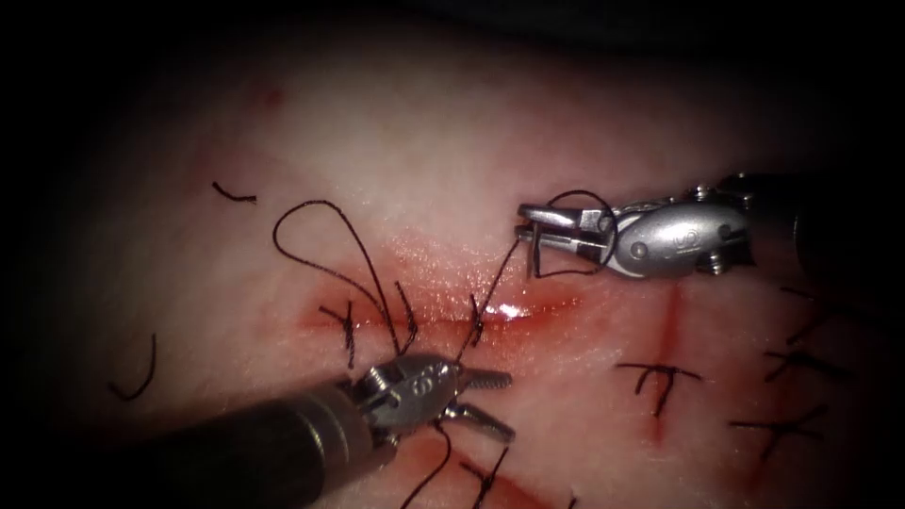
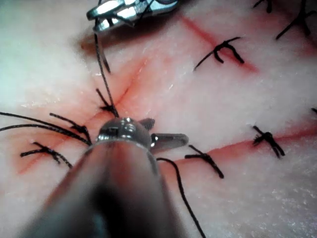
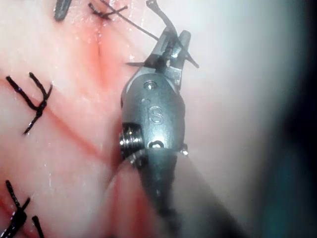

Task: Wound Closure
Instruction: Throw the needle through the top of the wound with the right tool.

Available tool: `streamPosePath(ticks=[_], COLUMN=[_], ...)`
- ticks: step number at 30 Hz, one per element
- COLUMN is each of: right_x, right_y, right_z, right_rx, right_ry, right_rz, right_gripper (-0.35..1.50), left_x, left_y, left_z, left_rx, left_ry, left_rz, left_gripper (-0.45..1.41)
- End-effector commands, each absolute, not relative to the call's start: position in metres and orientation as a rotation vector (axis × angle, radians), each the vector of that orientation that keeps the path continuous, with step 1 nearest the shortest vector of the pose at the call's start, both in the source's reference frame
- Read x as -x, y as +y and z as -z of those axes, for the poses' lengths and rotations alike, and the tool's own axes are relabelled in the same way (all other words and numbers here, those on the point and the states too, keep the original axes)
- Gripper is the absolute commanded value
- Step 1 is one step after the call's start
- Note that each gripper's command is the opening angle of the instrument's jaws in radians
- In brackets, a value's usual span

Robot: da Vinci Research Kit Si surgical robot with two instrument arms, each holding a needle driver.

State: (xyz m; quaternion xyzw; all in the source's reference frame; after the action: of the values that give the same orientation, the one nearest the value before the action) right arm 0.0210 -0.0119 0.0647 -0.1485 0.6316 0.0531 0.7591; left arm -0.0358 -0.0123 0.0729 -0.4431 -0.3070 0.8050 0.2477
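On the tissue (image 1: 452,151) the cut (image 1: 542,309) runs sideways, wet with red fluid. It carries stitches (image 1: 350,330). My right tool (image 1: 521,227) hovers over the cut's right part, shut on the thread (image 1: 500,278). That strand runs taut down to the newest stitch (image 1: 476,325), and a turn of thread (image 1: 594,200) wraps the jaws. The same right tool (image 3: 171,43) grips thread in its wrist view. My left tool (image 1: 495,405) sits just below the cut with jaws open and holds nothing. Its jaws (image 2: 171,130) lie beside the stitch.
A wide slack loop of thread (image 1: 316,236) lies above the cut's left part. Cut thread ends (image 1: 137,377) lie further left. Other stitched cuts (image 1: 665,377) lie to the right, and one more (image 1: 485,476) lies below my left tool.
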Motion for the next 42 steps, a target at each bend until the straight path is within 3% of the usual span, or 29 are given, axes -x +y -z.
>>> streamPosePath(ticks=[1,17,21,42], right_x=[-0.0219,-0.0199,-0.0195,-0.0187], right_y=[-0.012,-0.021,-0.022,-0.025], right_z=[-0.066,-0.069,-0.070,-0.075], right_rx=[0.322,0.485,0.477,0.286], right_ry=[1.372,1.291,1.273,1.158], right_rz=[-0.109,0.145,0.167,0.135], right_gripper=[-0.35,-0.35,-0.35,-0.35], left_x=[0.0364,0.0356,0.0358,0.0364], left_y=[-0.012,-0.010,-0.009,-0.010], left_z=[-0.073,-0.073,-0.073,-0.074], left_rx=[1.210,1.216,1.226,1.208], left_ry=[-0.837,-0.790,-0.770,-0.737], left_rz=[-2.195,-2.167,-2.146,-2.169], left_gripper=[0.27,0.24,0.17,0.17])
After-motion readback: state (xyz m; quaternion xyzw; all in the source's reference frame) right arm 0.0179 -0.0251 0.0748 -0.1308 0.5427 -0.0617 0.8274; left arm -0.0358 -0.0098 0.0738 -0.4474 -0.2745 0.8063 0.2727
